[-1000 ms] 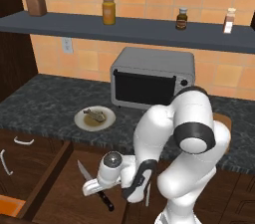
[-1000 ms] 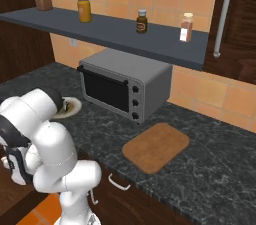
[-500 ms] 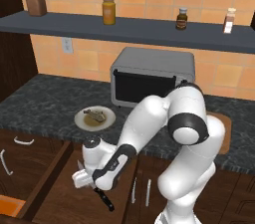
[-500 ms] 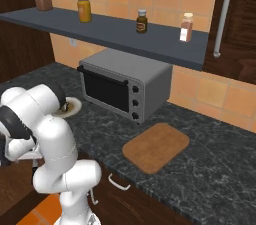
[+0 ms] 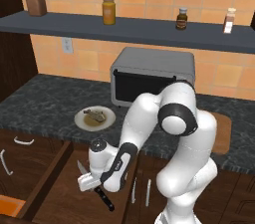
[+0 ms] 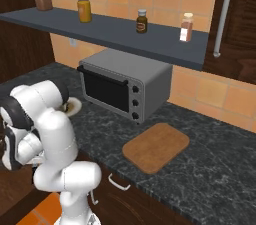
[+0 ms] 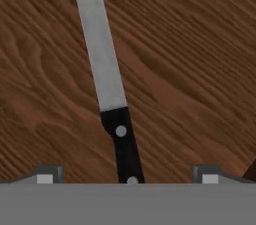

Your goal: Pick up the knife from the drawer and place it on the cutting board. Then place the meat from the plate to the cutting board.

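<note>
Knife (image 7: 107, 74) lies in the drawer (image 5: 60, 188) between the gripper's (image 7: 127, 176) spread fingers; meat (image 5: 95, 116) sits on the plate (image 5: 80, 118).

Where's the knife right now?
The knife lies flat on the wooden floor of the open drawer, low in the left base view, directly under the gripper, whose open fingertips straddle its black handle.

Black-handled knife (image 7: 113, 104) with a silver blade on the drawer's (image 7: 190, 69) dark brown wood grain. White plate (image 5: 95, 117), brownish centre. Light brown cutting board (image 6: 156, 147) on the black, grey-veined marble table (image 6: 220, 179).
</note>
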### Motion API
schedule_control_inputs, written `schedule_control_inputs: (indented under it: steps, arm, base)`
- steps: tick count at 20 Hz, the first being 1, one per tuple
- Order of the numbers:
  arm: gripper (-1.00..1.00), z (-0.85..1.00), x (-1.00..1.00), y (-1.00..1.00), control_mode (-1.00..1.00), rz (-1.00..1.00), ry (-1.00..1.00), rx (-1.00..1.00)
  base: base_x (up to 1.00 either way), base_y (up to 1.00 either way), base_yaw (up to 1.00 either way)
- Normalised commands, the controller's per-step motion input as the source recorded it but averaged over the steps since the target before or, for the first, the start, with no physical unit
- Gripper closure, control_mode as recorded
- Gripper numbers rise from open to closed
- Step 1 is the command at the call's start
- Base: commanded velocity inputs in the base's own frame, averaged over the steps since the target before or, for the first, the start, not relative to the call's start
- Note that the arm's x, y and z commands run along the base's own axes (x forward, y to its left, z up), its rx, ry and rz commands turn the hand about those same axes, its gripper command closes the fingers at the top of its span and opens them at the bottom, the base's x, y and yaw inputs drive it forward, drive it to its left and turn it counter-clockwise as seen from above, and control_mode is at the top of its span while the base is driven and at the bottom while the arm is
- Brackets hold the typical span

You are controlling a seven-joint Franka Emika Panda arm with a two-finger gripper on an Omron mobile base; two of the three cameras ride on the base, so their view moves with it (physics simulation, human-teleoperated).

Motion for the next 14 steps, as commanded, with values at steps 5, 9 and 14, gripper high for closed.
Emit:
schedule_control_inputs:
  steps: [5, 9, 14]
  arm:
    - [-1.0, -0.29, 0.02, 0.3, -1.0, 0.0, 0.08, -0.01]
    - [-1.0, -0.37, 0.03, 0.03, -1.0, 0.0, 0.14, -0.02]
    - [-1.0, -0.29, 0.03, 0.04, -1.0, 0.0, 0.07, -0.02]
  base:
    - [0.0, 0.0, 0.0]
    - [0.0, 0.0, 0.0]
    - [0.0, 0.0, 0.0]
